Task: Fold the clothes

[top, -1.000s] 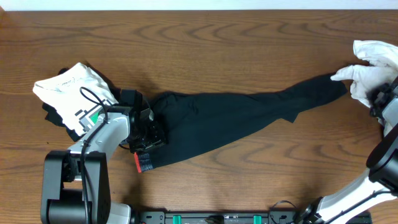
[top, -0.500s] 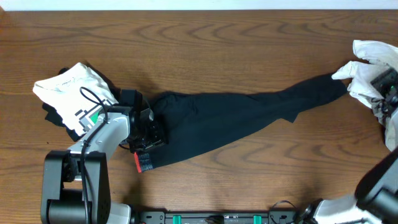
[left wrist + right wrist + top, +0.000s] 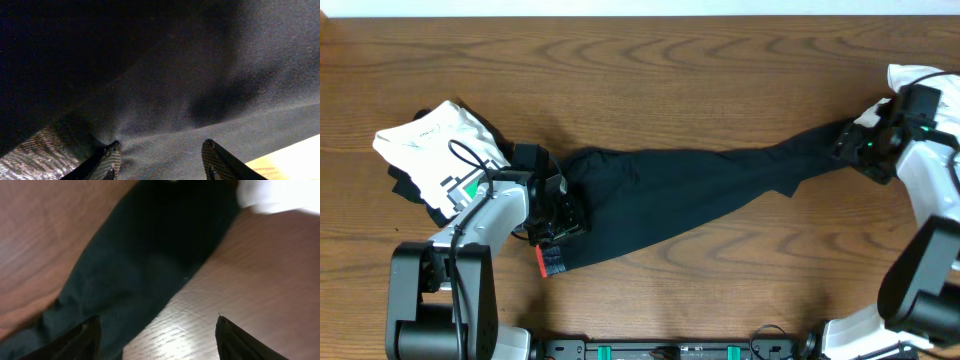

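A long dark garment (image 3: 690, 190) lies stretched across the table from lower left to upper right. My left gripper (image 3: 560, 215) is open and rests on its left end; the left wrist view shows dark cloth (image 3: 165, 75) filling the space between the spread fingers (image 3: 160, 160). My right gripper (image 3: 855, 145) is open above the garment's narrow right end. In the right wrist view the dark cloth (image 3: 150, 255) runs under the left finger, and bare wood lies between the fingertips (image 3: 157, 340).
A pile of white and black clothes (image 3: 440, 145) lies at the left beside my left arm. A white garment (image 3: 920, 85) lies at the right edge, also in the right wrist view (image 3: 280, 195). A red tag (image 3: 548, 262) shows at the dark garment's lower left corner.
My right arm has swung in from the right edge, up and left, over the garment's right end. My left gripper and the garment have not moved.
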{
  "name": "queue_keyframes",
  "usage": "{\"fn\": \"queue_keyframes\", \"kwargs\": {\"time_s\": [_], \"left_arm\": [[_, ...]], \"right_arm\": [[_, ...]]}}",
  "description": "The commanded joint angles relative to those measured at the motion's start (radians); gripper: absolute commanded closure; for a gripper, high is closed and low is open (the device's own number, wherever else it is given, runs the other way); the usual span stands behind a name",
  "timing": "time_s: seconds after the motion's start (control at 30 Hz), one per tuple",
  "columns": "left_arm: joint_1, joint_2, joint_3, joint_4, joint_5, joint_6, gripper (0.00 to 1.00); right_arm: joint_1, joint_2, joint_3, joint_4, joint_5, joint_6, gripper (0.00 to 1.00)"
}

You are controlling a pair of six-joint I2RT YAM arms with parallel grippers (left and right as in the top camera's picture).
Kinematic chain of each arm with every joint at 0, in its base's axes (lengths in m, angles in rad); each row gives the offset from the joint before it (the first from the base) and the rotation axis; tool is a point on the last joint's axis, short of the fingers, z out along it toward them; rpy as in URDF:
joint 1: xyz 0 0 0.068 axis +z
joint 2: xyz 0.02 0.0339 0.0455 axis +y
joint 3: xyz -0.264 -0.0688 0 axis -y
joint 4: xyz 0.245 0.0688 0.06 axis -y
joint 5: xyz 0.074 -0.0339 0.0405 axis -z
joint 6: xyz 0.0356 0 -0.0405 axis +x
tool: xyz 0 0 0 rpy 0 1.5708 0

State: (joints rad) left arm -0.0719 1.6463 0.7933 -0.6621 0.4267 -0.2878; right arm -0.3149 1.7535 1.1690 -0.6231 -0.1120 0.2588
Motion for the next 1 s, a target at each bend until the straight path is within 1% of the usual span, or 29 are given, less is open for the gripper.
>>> {"fn": "queue_keyframes", "kwargs": {"time_s": [0.0, 0.2, 0.27, 0.3, 0.33, 0.37, 0.4, 0.43, 0.57, 0.73, 0.8, 0.97], "left_arm": [[0.003, 0.099, -0.085, 0.051, -0.124, 0.033, 0.44], [0.003, 0.099, -0.085, 0.051, -0.124, 0.033, 0.44], [0.003, 0.099, -0.085, 0.051, -0.124, 0.033, 0.44], [0.003, 0.099, -0.085, 0.051, -0.124, 0.033, 0.44], [0.003, 0.099, -0.085, 0.051, -0.124, 0.033, 0.44], [0.003, 0.099, -0.085, 0.051, -0.124, 0.033, 0.44], [0.003, 0.099, -0.085, 0.051, -0.124, 0.033, 0.44], [0.003, 0.099, -0.085, 0.051, -0.124, 0.033, 0.44], [0.003, 0.099, -0.085, 0.051, -0.124, 0.033, 0.44], [0.003, 0.099, -0.085, 0.050, -0.124, 0.033, 0.44], [0.003, 0.099, -0.085, 0.050, -0.124, 0.033, 0.44], [0.003, 0.099, -0.085, 0.050, -0.124, 0.033, 0.44]], "right_arm": [[0.024, 0.055, -0.007, 0.012, -0.002, -0.013, 0.28], [0.030, 0.164, -0.007, 0.035, 0.003, 0.041, 0.31], [0.030, 0.195, -0.007, 0.042, 0.003, 0.045, 0.32], [0.030, 0.211, -0.007, 0.050, 0.003, 0.048, 0.35], [0.030, 0.222, -0.007, 0.055, 0.003, 0.048, 0.41], [0.030, 0.231, -0.007, 0.059, 0.003, 0.048, 0.67], [0.030, 0.236, -0.007, 0.060, 0.003, 0.048, 0.89], [0.030, 0.236, -0.007, 0.059, -0.002, 0.048, 0.99], [0.030, 0.201, -0.005, 0.034, -0.028, 0.047, 0.99], [0.029, 0.042, -0.005, -0.060, -0.015, 0.047, 0.98], [0.025, -0.048, -0.005, -0.114, 0.016, 0.057, 0.99], [0.018, -0.258, -0.005, -0.259, 0.205, 0.078, 0.99]]}}
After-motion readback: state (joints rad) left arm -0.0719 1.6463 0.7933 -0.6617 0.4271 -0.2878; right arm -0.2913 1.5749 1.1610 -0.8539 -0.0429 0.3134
